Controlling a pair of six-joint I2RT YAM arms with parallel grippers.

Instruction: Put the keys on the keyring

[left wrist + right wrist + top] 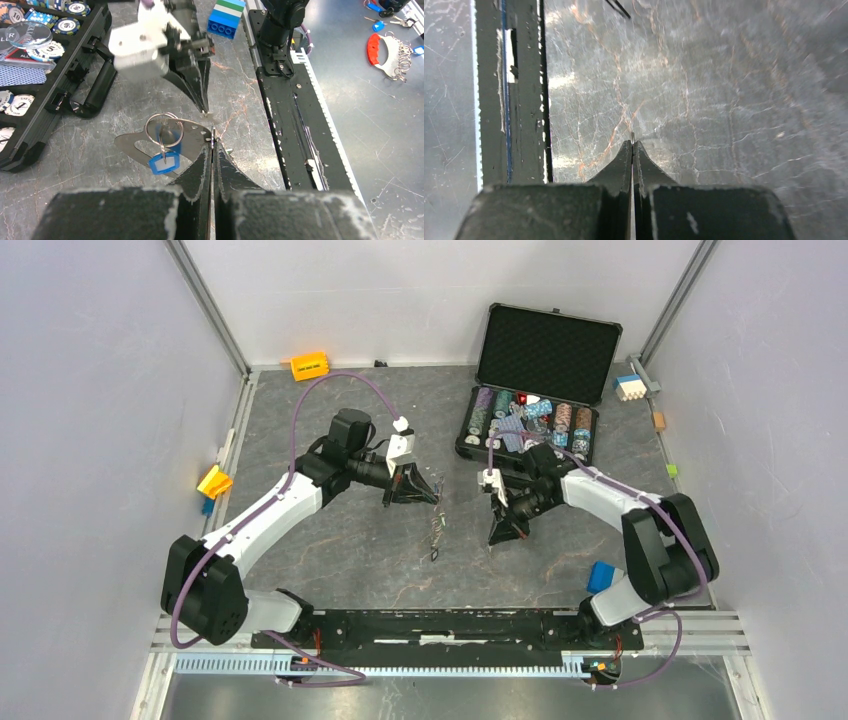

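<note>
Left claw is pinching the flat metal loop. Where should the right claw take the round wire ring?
Probably take the wire ring by its upper arc, the bare stretch opposite the blue tag hanging off its near side. Come from the far side, where the right claw sits shut, and pinch across the thin wire. The left claw blocks the right edge of the flat metal loop.

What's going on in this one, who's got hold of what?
Two arms are working on getting keys onto a keyring. The left gripper is shut on the edge of the keyring, a flat silver oval loop carrying a round ring and a blue tag. The right gripper is shut too, its tips well below the loop. A thin silver sliver shows at them, possibly a key seen edge-on, but too small to tell. No key is visibly on the loop yet.
</note>
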